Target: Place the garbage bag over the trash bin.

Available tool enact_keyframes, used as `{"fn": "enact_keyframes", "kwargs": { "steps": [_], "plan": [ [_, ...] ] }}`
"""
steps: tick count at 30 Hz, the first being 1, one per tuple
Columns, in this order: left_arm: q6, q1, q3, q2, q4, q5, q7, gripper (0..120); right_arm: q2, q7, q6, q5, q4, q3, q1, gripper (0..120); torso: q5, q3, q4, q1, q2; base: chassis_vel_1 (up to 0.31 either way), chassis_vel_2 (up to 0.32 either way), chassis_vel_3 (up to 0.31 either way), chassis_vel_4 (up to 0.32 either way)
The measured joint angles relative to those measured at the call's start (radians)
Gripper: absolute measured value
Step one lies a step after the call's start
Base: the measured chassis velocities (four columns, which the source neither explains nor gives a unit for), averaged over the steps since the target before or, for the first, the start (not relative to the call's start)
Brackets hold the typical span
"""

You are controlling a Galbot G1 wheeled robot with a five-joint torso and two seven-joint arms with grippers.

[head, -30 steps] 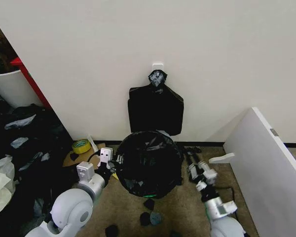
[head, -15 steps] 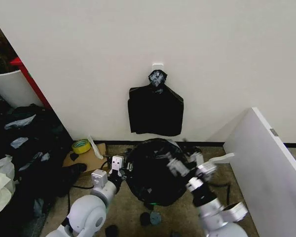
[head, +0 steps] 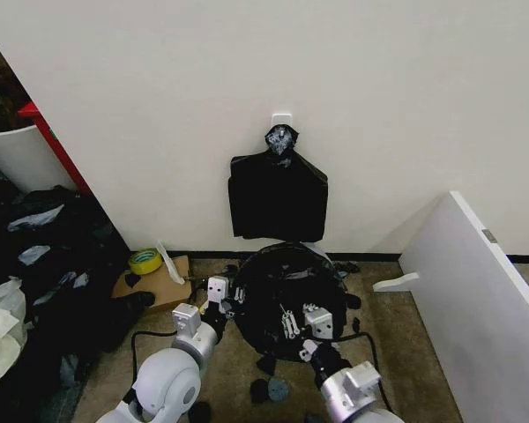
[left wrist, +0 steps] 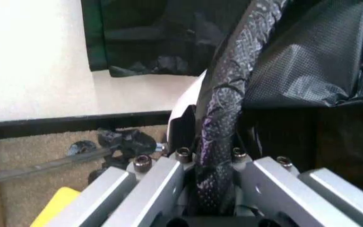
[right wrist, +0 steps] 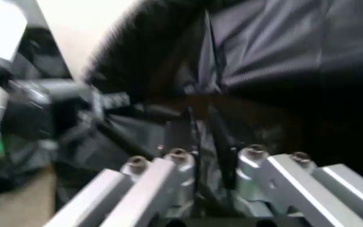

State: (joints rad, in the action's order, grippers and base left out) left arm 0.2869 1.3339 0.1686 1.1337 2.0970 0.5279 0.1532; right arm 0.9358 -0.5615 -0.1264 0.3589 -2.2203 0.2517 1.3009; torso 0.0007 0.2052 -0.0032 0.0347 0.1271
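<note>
Garbage bag (head: pixel 278 291) draped over trash bin on carpet floor (head: pixel 397 352), near wall w/ flat bunch of black bags (head: pixel 278 198) hanging above. Bin hidden under plastic in head view; sliver of white rim (left wrist: pixel 185 101) seen in left wrist view. Left gripper (head: pixel 222 300) at bag's left edge, jaws closed on a rolled band of bag film (left wrist: pixel 222 118) running up between them. Right gripper (head: pixel 301 322) at bag's near-right side, jaws nearly closed w/ nothing pinched between. Inside of bin: can't tell. Yellow tape roll (head: pixel 145 261) & cardboard (head: pixel 154 284) on floor left of bag.
</note>
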Motion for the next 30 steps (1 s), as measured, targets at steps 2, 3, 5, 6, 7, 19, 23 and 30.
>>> {"fn": "enact_keyframes", "kwargs": {
  "steps": [2,3,5,6,7,19,23,30],
  "plan": [
    [-0.001,0.000,0.000,0.000,0.000,-0.003,-0.001,0,0.011,-0.031,-0.038,0.019,0.024,0.020,-0.045,0,0.0000,0.000,-0.0001,0.000,0.000,0.000,0.000,0.000,0.000],
    [-0.001,0.001,0.000,0.000,0.000,-0.004,-0.001,0,0.019,-0.050,-0.058,0.032,0.044,0.031,-0.077,0,-0.0001,0.000,-0.0001,0.000,0.000,0.000,0.000,0.000,0.000],
    [-0.001,0.003,0.000,0.000,0.002,-0.006,-0.002,0,0.033,-0.070,-0.077,0.042,0.076,0.043,-0.121,0,0.0000,0.000,0.0000,0.000,0.000,0.000,0.000,0.000,0.000],
    [-0.001,0.003,0.000,0.000,0.003,-0.008,-0.002,0,0.040,-0.077,-0.082,0.044,0.097,0.049,-0.145,0,-0.0001,0.000,0.0000,0.000,0.000,0.000,0.000,0.000,0.000],
    [-0.001,0.004,0.000,0.001,0.004,-0.009,-0.002,0,0.049,-0.084,-0.085,0.046,0.117,0.056,-0.169,0,-0.0001,0.000,0.0000,0.000,0.000,0.000,0.000,0.000,0.000],
    [0.002,0.016,0.003,-0.003,0.020,-0.013,-0.001,0,0.112,-0.132,-0.122,0.044,0.272,0.096,-0.325,0,-0.0001,0.000,-0.0001,0.000,0.000,0.000,0.000,0.000,0.000],
    [0.004,0.023,0.005,-0.007,0.031,-0.014,-0.001,0,0.129,-0.159,-0.152,0.052,0.316,0.104,-0.358,0,0.0000,0.000,0.0000,0.000,0.000,0.000,0.000,0.000,0.000],
    [0.010,0.036,0.005,-0.017,0.053,-0.018,-0.001,0,0.144,-0.204,-0.237,0.056,0.399,0.114,-0.413,0,-0.0001,0.000,-0.0001,0.000,0.000,0.000,0.000,0.000,0.000]
  ]
}}
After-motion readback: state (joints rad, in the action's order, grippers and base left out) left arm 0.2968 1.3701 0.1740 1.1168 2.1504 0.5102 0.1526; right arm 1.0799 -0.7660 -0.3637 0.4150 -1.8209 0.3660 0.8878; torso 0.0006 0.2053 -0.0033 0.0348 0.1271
